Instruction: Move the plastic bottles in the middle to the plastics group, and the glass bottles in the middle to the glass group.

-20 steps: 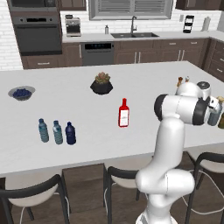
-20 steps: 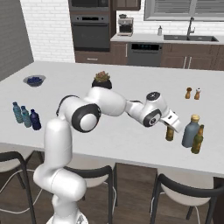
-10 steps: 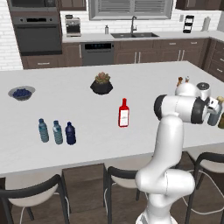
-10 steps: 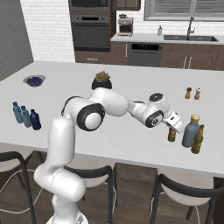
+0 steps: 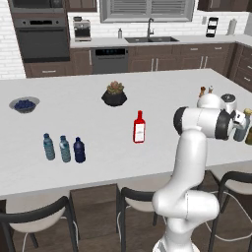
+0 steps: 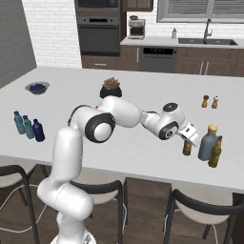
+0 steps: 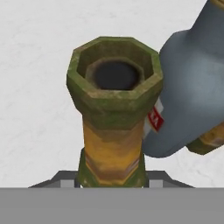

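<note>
At the counter's right end my gripper (image 6: 189,139) is shut on the neck of the dark brown glass bottle (image 6: 187,148) with the yellowish neck. The bottle stands upright right next to the tall grey-blue bottle (image 6: 208,143) and the olive-brown bottle (image 6: 215,152) of the glass group. In the hand view the brown bottle's open mouth (image 7: 113,74) is close up, with the grey-blue bottle (image 7: 192,87) just behind it to the right. The red flask bottle (image 5: 139,127) stands mid-counter. The navy plastic bottle (image 5: 78,150) stands beside two pale blue water bottles (image 5: 64,149).
Salt and pepper shakers (image 6: 210,101) stand behind the glass group. A potted plant (image 5: 114,94) sits at the counter's middle back and a bowl of blueberries (image 5: 24,104) at the far left. Stools (image 6: 200,214) line the near edge.
The gripper and the brown bottle have edged slightly right and down, closer to the grey-blue bottle. Nothing else has moved.
</note>
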